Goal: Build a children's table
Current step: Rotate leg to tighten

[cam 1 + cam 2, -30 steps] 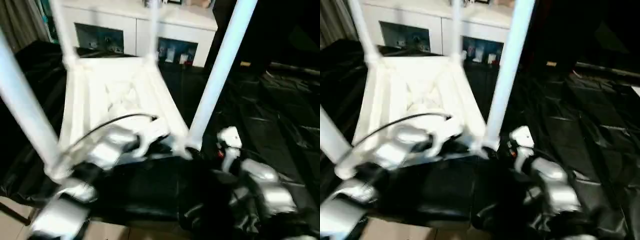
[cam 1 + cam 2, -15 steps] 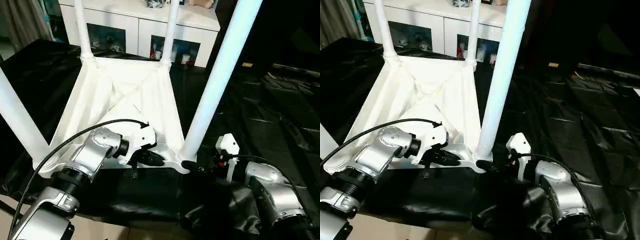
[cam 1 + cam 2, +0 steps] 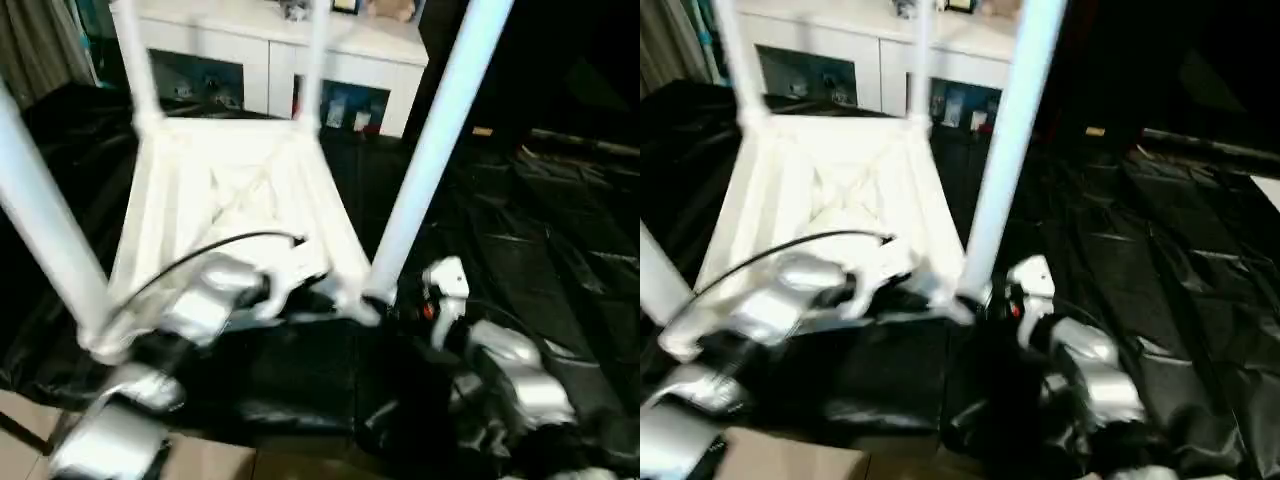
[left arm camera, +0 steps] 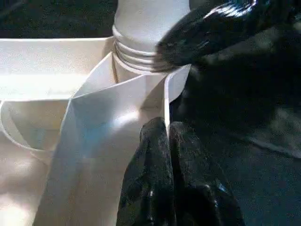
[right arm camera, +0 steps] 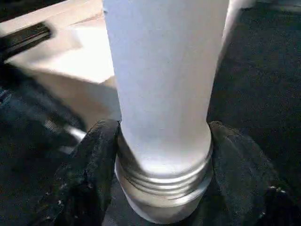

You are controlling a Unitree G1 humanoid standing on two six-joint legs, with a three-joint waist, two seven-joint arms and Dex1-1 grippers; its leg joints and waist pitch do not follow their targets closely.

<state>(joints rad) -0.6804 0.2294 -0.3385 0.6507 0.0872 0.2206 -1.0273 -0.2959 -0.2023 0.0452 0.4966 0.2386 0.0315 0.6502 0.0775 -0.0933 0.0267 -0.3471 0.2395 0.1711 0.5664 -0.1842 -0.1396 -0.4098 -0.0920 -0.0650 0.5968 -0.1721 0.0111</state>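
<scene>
Silver arms, black fingers, white wrist boxes.
My left forearm (image 3: pixel 205 300) is rounded silver metal with a thin black cable (image 3: pixel 225 243) arching over it. My right forearm (image 3: pixel 510 375) is the same silver, topped at twelve o'clock by a white box (image 3: pixel 445 280) with a red spot. My fingers (image 4: pixel 160 188) are glossy, lumpy black.

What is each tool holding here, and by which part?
The right tool clamps the near right leg just above its threaded base. The left tool pinches the tabletop's thin rim beside that corner.

Crinkled black plastic floor sheet (image 3: pixel 560 250), white ribbed plastic table top (image 3: pixel 230 215) upside down at ten o'clock — legs up
</scene>
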